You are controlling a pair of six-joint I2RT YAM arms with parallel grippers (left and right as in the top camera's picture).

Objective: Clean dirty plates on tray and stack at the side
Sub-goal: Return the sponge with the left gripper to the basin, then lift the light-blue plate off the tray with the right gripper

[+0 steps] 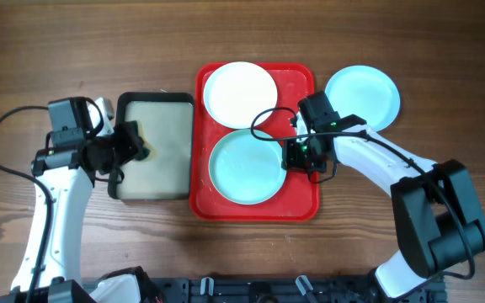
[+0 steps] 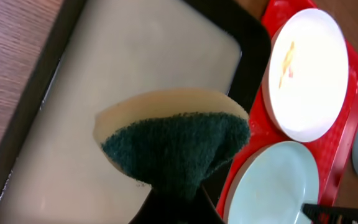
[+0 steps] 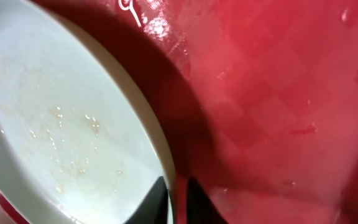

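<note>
On the red tray lie a white plate at the back and a pale blue plate in front of it. A second pale blue plate rests on the table to the tray's right. My right gripper is shut on the right rim of the tray's blue plate, one finger on each side; greasy specks show on that plate. My left gripper is shut on a green-and-yellow sponge over the beige tray. Yellow smears mark the white plate.
The black-rimmed beige tray sits just left of the red tray, rims almost touching. Wet streaks lie on the red tray floor. Bare wooden table surrounds both trays. Cables loop from each arm above the table.
</note>
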